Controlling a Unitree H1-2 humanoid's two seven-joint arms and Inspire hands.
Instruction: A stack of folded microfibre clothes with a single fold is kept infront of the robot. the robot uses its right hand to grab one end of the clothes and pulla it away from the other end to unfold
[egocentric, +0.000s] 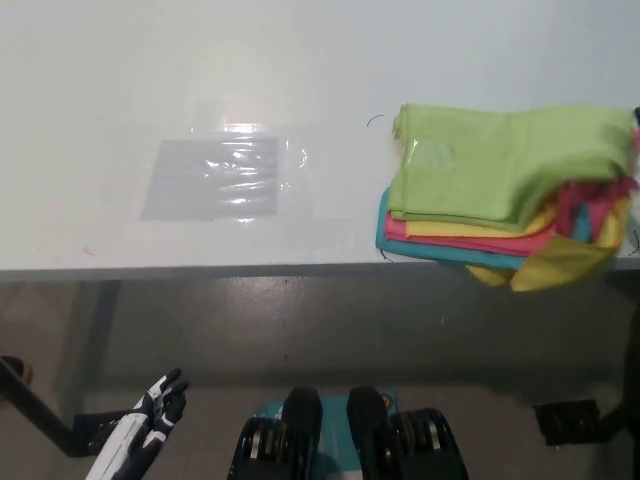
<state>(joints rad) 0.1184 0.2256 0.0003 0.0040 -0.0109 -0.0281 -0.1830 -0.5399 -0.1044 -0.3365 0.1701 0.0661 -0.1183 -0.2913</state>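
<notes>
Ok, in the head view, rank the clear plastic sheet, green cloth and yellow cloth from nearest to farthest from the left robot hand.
From the left robot hand, low left:
1. Clear plastic sheet, table's left.
2. Green cloth, atop the stack, right.
3. Yellow cloth, hanging off the far-right edge.

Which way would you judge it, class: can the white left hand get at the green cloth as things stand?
Probably not readily: the left hand hangs low, below the table edge, while the green cloth lies at the far right.

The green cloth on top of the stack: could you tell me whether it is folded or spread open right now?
Spread open. The green cloth lies as one wide sheet across the stack, reaching the picture's right edge.
</notes>
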